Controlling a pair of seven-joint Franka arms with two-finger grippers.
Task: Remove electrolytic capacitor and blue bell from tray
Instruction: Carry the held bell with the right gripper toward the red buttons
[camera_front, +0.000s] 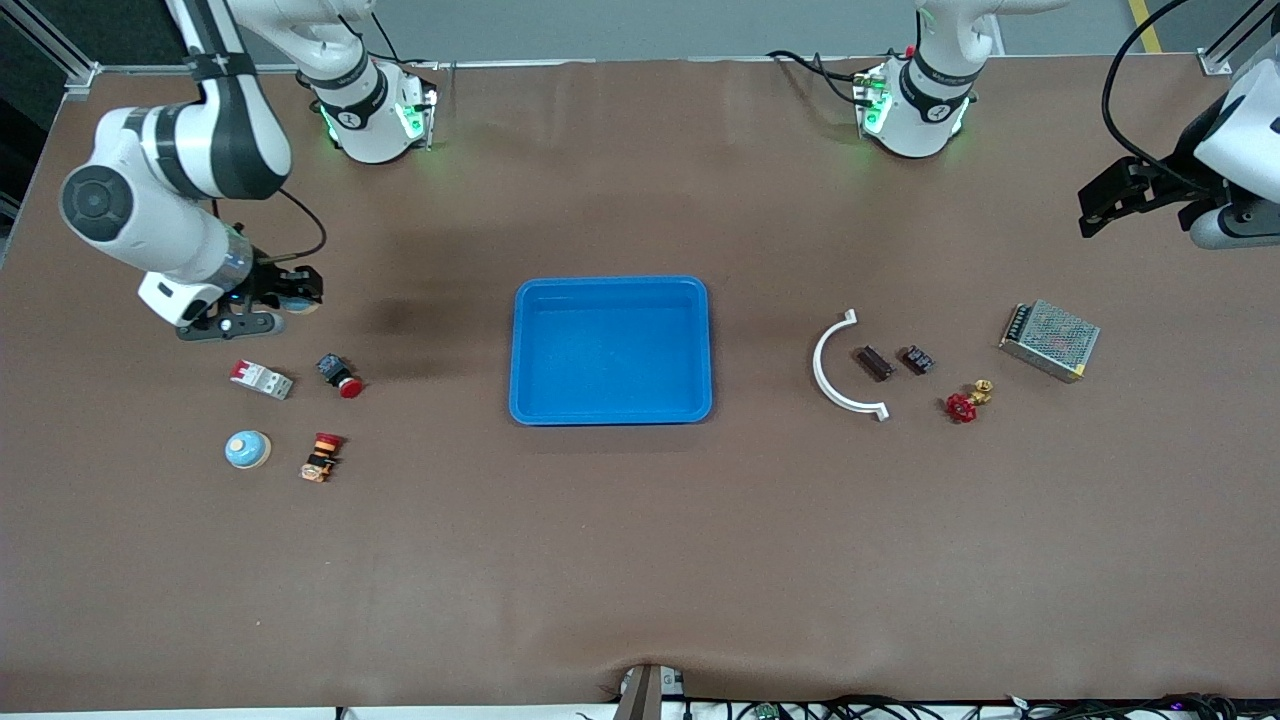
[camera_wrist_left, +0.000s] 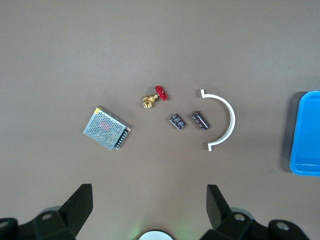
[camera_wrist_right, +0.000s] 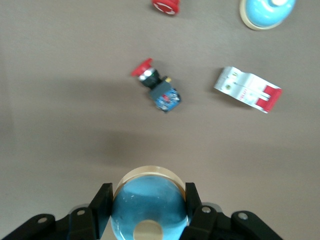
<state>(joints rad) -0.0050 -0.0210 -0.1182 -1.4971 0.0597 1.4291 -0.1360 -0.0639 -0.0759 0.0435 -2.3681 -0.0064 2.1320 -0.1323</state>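
Over the right arm's end of the table, a blue bell (camera_wrist_right: 149, 202) is held aloft in the right gripper (camera_front: 285, 292), fingers clamped on its round dome from both sides, base rim showing just past them. A second blue bell (camera_front: 248, 449) sits on the table nearer the front camera, beside a red-capped push button (camera_front: 321, 457); a white breaker (camera_front: 261, 379) and another red-headed button (camera_front: 339, 377) lie just under the gripper. At mid-table the tray (camera_front: 610, 350) is seen bare, so removal of both items is judged done or nearly so. The electrolytic capacitor (camera_front: 874, 362) lies toward the left arm's end, inside the curve of a white arc bracket (camera_front: 838, 370), beside a small black part (camera_front: 918, 359), with a red-handled valve (camera_front: 966, 402) and a mesh power supply (camera_front: 1050, 340) close by. The left gripper (camera_wrist_left: 150, 210) is parked high over that end, jaws spread wide, nothing held; that arm waits. Handling estimate: bell is rigid, light, smooth-domed, likely slippery; grip low across the widest part is preferred. Capacitor is a small stiff cylinder, prone to rolling; it should be pinched across its body.
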